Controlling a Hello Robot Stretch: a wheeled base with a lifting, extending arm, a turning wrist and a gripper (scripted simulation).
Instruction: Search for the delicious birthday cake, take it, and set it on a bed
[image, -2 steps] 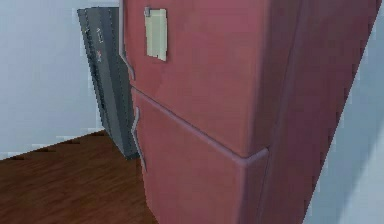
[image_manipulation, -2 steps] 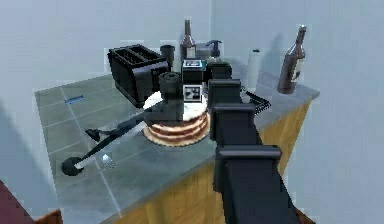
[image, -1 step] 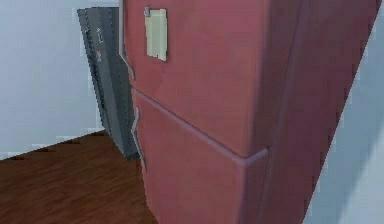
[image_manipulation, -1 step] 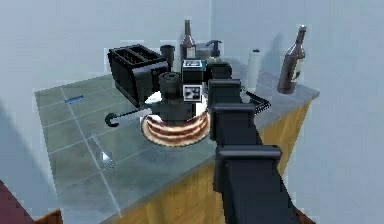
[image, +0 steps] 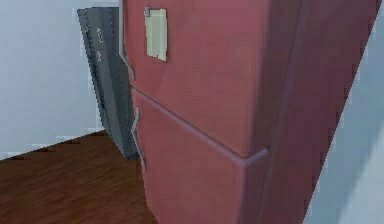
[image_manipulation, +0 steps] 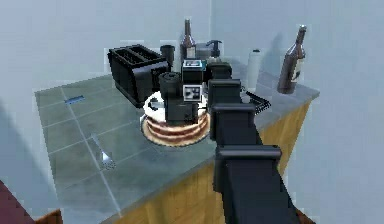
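Forward view: a big red fridge (image: 210, 110) sits right up close, cut off at the top and bottom edges.
Fridge door: there's a pale note (image: 156, 35) stuck near the top, and I can't make out anything on it.
Behind the fridge: a dark grey panel (image: 100, 60), maybe a door, is half hidden by the fridge, so I'm not sure.
Floor: dark wood floor (image: 60, 180) shows at the lower left.
Arm side view: my arm (image_manipulation: 245, 165) comes up from the bottom edge over a grey tiled tabletop (image_manipulation: 70, 130).
Cake: the round layered cake (image_manipulation: 178, 132) sits on the tabletop mid-picture, with its top partly covered by my arm's end.
Fingers: my fingers (image_manipulation: 166, 99) are dark against the cake's top. I honestly can't tell their state, whether they touch it, or whether they hold anything.
Behind the cake: a black toaster (image_manipulation: 137, 68), a dark cup (image_manipulation: 167, 52) and a tall dark bottle (image_manipulation: 186, 40).
Far right corner: a white roll (image_manipulation: 254, 68) and a brown bottle (image_manipulation: 294, 60).
Small bits: two tiny things (image_manipulation: 105, 155) lie on the tabletop's left, too small to name.
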